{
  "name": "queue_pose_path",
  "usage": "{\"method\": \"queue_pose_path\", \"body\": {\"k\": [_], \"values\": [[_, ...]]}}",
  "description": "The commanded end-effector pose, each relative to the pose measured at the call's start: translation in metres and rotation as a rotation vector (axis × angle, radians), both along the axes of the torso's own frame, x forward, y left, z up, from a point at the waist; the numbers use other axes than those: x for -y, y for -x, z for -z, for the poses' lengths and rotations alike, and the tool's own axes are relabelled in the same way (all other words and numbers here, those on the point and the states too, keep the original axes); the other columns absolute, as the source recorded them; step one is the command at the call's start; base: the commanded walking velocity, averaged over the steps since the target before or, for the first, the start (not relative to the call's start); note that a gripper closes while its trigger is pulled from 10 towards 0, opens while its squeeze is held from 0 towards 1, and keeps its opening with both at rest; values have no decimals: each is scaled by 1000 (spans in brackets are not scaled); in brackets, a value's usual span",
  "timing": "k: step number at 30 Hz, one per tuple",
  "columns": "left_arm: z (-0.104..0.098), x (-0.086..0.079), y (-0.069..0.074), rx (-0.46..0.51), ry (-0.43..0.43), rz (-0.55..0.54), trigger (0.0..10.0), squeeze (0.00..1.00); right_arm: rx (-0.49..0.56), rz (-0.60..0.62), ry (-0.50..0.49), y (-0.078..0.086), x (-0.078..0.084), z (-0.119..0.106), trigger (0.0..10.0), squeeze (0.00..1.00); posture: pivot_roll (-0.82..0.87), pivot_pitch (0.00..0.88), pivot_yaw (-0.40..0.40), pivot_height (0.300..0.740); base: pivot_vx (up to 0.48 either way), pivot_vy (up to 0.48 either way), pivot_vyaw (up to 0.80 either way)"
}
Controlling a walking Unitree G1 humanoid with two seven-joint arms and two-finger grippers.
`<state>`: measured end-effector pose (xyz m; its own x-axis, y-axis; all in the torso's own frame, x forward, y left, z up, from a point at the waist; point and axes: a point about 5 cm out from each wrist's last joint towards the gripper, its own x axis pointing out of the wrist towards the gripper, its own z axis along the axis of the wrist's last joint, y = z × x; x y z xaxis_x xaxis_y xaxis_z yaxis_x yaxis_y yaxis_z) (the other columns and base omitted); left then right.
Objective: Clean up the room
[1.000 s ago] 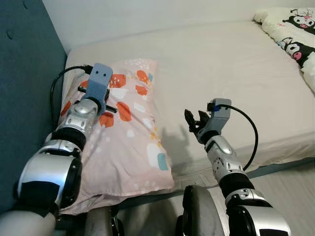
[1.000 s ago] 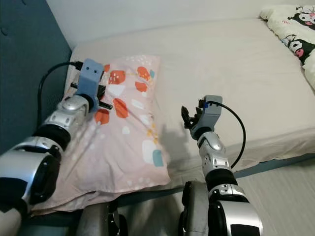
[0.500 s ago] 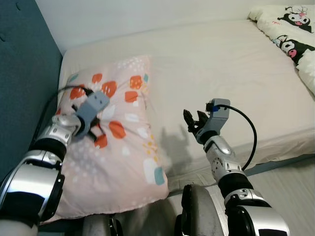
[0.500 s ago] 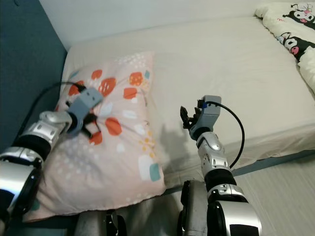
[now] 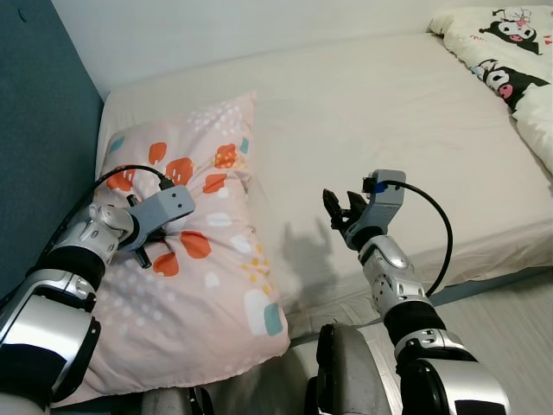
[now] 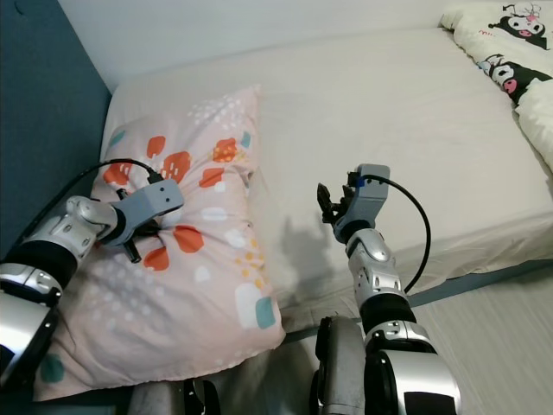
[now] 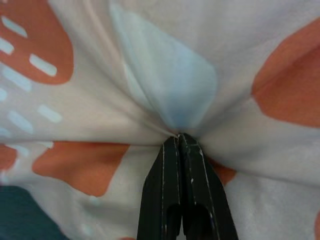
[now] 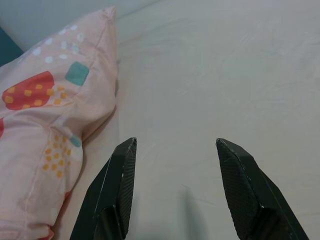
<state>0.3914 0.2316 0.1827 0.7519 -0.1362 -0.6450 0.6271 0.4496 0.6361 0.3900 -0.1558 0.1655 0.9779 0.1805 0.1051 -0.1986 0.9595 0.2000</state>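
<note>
**Left gripper's got only a pinch of pillowcase, go easy**

Your left gripper (image 7: 181, 137) is clamped tight on a small fold of the pillow (image 5: 194, 251), fabric bunched right at the fingertips. The pillow lies along the left end of the bed (image 5: 389, 112), next to the blue headboard (image 5: 34, 130), with its near end hanging a bit over the mattress edge. Your right gripper (image 8: 175, 150) hovers above bare sheet just beside the pillow, fingers spread wide, holding nothing.

What I'd worry about: that looks like cover cloth only, not the stuffing. Pull hard or fast and the fabric could slip out, or the case could just stretch while the pillow stays put. That overhanging end could also slide to the floor if you drag it toward you.

The left wrist view gives you the pinch itself; from the head cameras the wrist housing hides the fingertips. The head views give you the layout, plus a cartoon blanket (image 5: 510, 60) at the far right.
</note>
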Motion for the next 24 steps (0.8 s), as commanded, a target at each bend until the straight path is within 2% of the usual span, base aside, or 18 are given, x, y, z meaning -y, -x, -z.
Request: {"method": "queue_pose_path", "body": {"k": [1,4,9,12,13,14,15,16,17,22,23,24], "values": [[17,-32,13,-96,-136,-94,0,0,-17,2,-9,2,1,6,10000,0,42,323,22,578,0,0,0],[10,-43,12,-37,-253,-136,0,0,-17,5,-9,2,2,6,10000,0,43,324,22,578,0,0,0],[4,-50,11,21,-309,-164,0,0,-17,5,-8,2,1,6,10000,0,44,322,24,578,0,0,0],[3,-49,10,40,-302,-166,0,0,-17,5,-8,2,1,6,10000,0,44,321,24,578,0,0,0],[-2,-39,6,74,-174,-177,10000,0,-15,6,-10,1,1,5,10000,0,44,320,24,578,0,0,0],[-4,-34,3,89,-115,-186,10000,0,-15,6,-10,1,2,5,10000,0,43,319,24,578,0,0,0],[-7,-28,1,87,-24,-191,10000,1000,-14,7,-10,1,2,5,10000,0,43,317,23,578,0,0,0],[-9,-24,0,83,30,-192,10000,1000,-13,8,-10,1,2,4,10000,0,43,317,23,578,0,0,0],[-9,-24,0,83,30,-192,10000,1000,-13,8,-10,1,2,4,10000,0,43,317,23,578,0,0,0],[-28,-6,-7,66,266,-179,10000,1000,-11,9,-11,0,3,3,10000,0,43,316,20,578,0,0,0],[-32,-2,-8,55,315,-164,10000,0,-10,9,-11,0,3,3,10000,0,43,315,21,578,0,0,0],[-37,3,-9,48,378,-149,10000,0,-10,9,-11,0,3,3,10000,0,44,314,21,578,0,0,0]]}}
